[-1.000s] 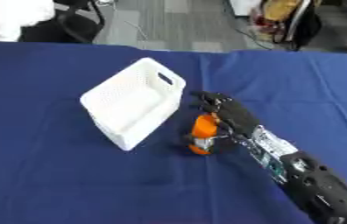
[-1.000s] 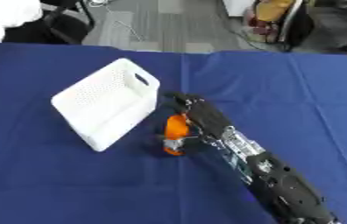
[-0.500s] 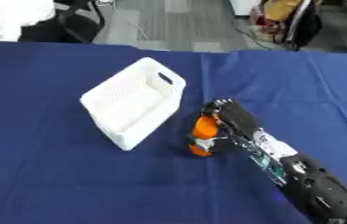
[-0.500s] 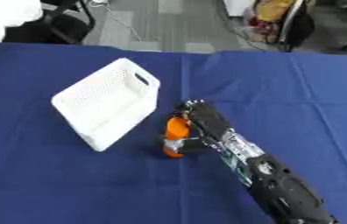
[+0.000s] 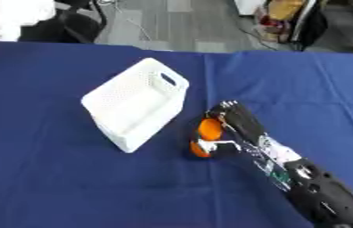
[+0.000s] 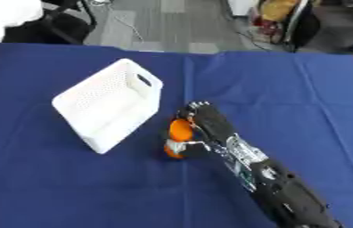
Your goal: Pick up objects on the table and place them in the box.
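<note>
Box: white perforated plastic basket [image 5: 133, 104] with a slot handle in its end wall; rectangular; set askew on the blue cloth, long axis running from 1 o'clock to 7 o'clock; stands upright, with its open top facing up; empty.
Box position: left of centre on the table, at 10 o'clock from the orange item.
Object: small orange bottle-like item [image 5: 205, 137] with the hand's pale thumb across its middle; leaning, upper end toward 12 o'clock.
Object position: just beside the basket's near right corner, apart from it; partly covered on its right side by the black fingers.
</note>
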{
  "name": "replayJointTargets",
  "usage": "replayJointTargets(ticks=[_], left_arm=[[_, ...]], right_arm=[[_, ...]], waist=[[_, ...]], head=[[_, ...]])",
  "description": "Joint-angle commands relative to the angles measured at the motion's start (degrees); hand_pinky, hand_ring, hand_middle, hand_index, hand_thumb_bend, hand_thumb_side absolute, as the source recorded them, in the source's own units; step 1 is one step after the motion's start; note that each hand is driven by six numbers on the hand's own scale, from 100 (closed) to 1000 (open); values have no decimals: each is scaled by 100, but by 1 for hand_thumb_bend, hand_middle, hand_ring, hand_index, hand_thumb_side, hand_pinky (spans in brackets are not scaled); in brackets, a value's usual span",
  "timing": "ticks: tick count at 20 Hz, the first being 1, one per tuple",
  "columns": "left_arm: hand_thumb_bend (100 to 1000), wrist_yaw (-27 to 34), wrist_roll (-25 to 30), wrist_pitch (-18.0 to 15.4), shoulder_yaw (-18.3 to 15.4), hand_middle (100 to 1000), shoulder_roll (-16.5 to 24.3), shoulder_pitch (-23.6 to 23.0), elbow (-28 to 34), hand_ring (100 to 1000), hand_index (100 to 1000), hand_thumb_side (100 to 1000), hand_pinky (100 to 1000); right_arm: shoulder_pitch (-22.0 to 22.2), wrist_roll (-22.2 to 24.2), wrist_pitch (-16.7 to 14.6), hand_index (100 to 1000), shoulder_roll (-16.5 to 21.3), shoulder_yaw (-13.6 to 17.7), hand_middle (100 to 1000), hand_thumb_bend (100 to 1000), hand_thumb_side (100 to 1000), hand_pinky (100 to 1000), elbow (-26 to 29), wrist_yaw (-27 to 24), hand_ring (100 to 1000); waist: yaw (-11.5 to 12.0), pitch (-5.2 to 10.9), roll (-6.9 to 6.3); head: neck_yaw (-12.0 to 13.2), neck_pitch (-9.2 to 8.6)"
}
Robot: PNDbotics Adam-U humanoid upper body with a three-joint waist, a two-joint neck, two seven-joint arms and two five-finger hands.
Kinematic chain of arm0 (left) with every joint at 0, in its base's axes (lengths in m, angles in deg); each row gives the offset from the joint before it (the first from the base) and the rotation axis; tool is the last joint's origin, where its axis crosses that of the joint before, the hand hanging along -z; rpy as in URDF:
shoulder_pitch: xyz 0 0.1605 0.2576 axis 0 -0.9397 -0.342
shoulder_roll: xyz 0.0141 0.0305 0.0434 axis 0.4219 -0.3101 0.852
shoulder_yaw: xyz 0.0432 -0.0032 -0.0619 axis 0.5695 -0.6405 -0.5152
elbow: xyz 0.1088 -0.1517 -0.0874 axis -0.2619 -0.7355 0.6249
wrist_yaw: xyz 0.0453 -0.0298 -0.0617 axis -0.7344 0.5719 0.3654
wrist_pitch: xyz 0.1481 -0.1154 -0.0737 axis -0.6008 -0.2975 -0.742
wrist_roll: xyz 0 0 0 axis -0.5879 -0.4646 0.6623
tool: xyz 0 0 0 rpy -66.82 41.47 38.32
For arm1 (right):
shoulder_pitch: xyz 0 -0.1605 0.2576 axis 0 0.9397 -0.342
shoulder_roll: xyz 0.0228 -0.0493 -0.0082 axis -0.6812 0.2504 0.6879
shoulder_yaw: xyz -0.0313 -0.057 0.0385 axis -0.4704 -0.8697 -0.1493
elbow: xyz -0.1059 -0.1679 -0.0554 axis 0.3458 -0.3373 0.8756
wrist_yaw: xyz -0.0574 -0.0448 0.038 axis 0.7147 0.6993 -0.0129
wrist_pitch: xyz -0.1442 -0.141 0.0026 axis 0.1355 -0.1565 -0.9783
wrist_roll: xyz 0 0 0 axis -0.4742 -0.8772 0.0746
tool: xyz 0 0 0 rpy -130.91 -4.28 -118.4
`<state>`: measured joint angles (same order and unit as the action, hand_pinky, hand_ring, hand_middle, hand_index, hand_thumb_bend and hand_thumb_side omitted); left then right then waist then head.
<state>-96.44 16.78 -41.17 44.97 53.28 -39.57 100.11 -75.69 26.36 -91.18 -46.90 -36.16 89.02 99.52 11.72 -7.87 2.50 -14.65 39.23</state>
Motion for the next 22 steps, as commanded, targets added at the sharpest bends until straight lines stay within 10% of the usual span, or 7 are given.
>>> replayJointTargets(ticks=[1, 14, 22], left_arm=[[161, 35, 9, -9, -14, 895, 10, 74, 110, 800, 864, 939, 899], [162, 42, -23, -98, -22, 892, 22, 75, 110, 801, 858, 935, 902], [167, 61, -131, -189, -43, 889, -104, 227, 110, 801, 859, 932, 901]], right_arm=[[-26, 255, 141, 121, 85, 57, 100, 100, 751, 100, 66, -154, 100], [-370, 3223, 1531, 116, 713, 180, 100, 100, 768, 100, 2356, -1195, 100], [-795, 3298, 1657, 113, 961, 188, 100, 100, 789, 100, 2718, -1389, 100]], waist=[[-8, 60, -38], [-5, 95, -15], [144, 23, -20]], head=[[0, -72], [-118, -66], [-253, -160]])
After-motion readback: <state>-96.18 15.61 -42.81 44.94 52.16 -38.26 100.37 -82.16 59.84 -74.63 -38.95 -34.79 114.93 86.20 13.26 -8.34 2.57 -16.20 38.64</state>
